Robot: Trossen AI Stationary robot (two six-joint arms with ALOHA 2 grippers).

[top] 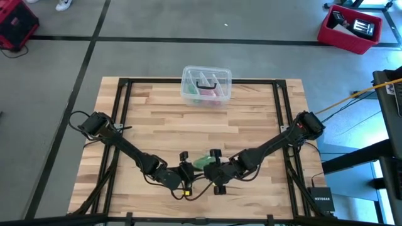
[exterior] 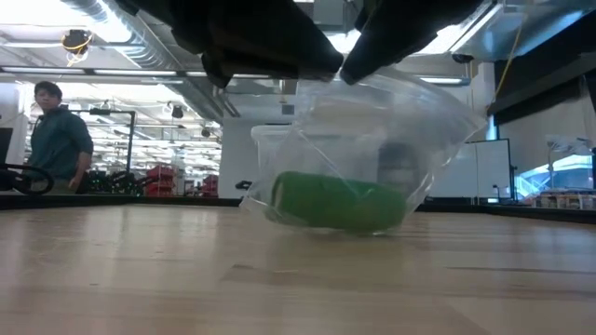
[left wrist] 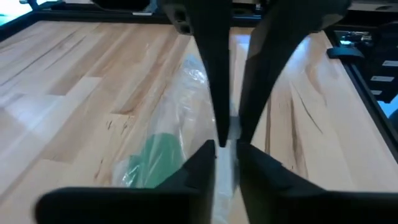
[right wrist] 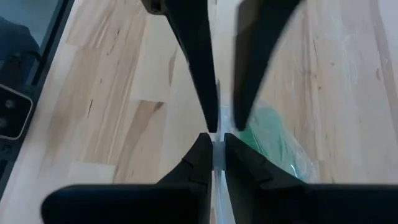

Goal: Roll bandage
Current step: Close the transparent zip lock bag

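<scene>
Bandage: we see the bright green bandage (exterior: 340, 202) rolled into a small cylinder, lying on its side inside a clear plastic bag (exterior: 372, 140), near the front edge of the bench (top: 157, 125) and midway across it.
Bag: we find its bottom resting on the wood with the roll in it, while its top is drawn upward and gathered between the two hands; we cannot tell whether its mouth is sealed.
Left hand: our left hand (top: 186, 169) sits just to the left of the bag, and in its wrist view its two dark fingers (left wrist: 208, 165) stand close together with a thin edge of the clear film between them, so we read it as pinching the bag.
Right hand: our right hand (top: 215, 169) meets the left one tip to tip just beside the green roll, and its fingers (right wrist: 199, 158) are pressed nearly together on the same clear film edge.
Box: we note a clear plastic box (top: 206, 85) with pink and dark items at the far edge of the bench, well apart from both hands.
Room: we see a person (exterior: 58, 140) standing far behind the bench in the low view, and a red crate (top: 350, 28) on the floor beyond the bench in the high view.
</scene>
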